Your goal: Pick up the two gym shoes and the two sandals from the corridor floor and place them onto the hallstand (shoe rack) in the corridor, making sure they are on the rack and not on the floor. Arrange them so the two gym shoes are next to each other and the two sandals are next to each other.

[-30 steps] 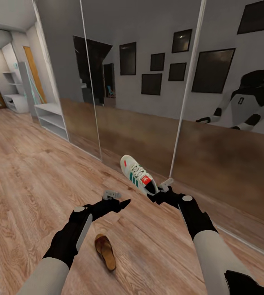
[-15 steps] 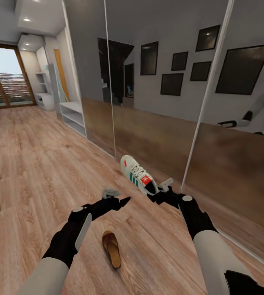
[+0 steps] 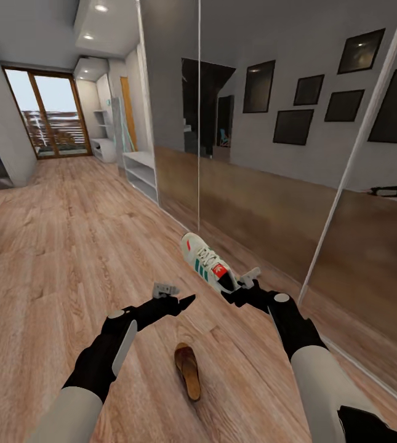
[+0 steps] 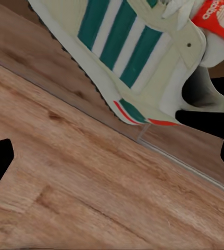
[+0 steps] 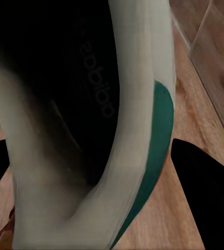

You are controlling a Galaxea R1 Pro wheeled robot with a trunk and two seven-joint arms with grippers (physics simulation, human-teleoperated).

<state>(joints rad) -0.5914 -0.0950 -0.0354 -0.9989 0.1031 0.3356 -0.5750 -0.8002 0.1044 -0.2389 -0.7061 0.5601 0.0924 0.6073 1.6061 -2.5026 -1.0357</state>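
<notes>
Both arms wore light grey upper sleeves that gave way to glossy black forearm shells. A pale grey panel ran along the left forearm, with round grey caps at each wrist. The left gripper [image 3: 182,302] and right gripper [image 3: 230,290] ended in black pointed fingers; small grey blocks, perhaps cameras, sat above them.
</notes>
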